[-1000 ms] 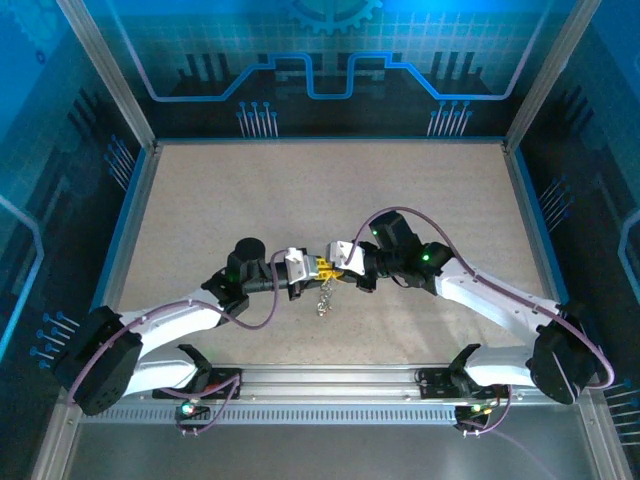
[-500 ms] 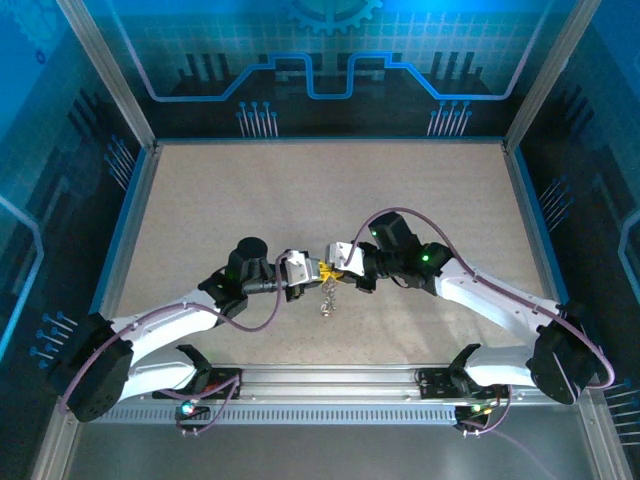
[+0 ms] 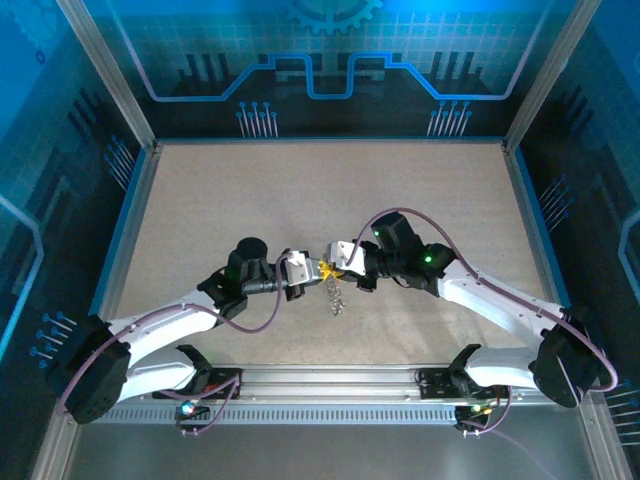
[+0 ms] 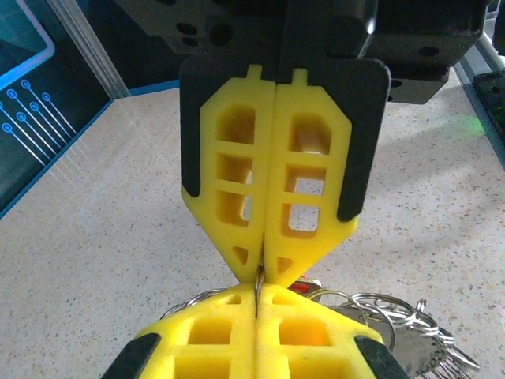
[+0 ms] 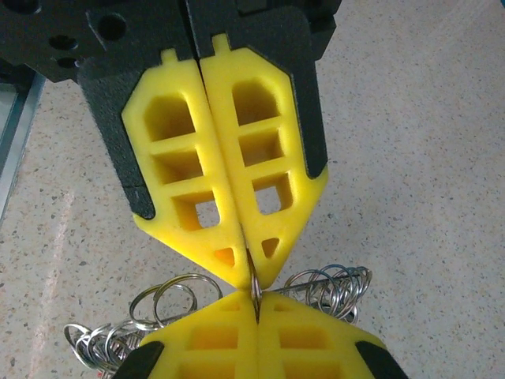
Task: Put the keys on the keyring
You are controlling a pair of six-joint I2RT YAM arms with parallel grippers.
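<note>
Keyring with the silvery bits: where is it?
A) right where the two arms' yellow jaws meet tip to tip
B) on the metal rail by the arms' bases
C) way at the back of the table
A: the top view shows the keyring right by the spot where both shut pairs of yellow jaws meet, mid-table.

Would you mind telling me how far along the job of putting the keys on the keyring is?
Done: the thin dark round keyring, fringed with small silvery pieces, is gripped. In hand: the left gripper and right gripper, both shut, pinch its wire tip to tip. Left: threading the tiny red-headed key; whether it is already on, I cannot tell.
</note>
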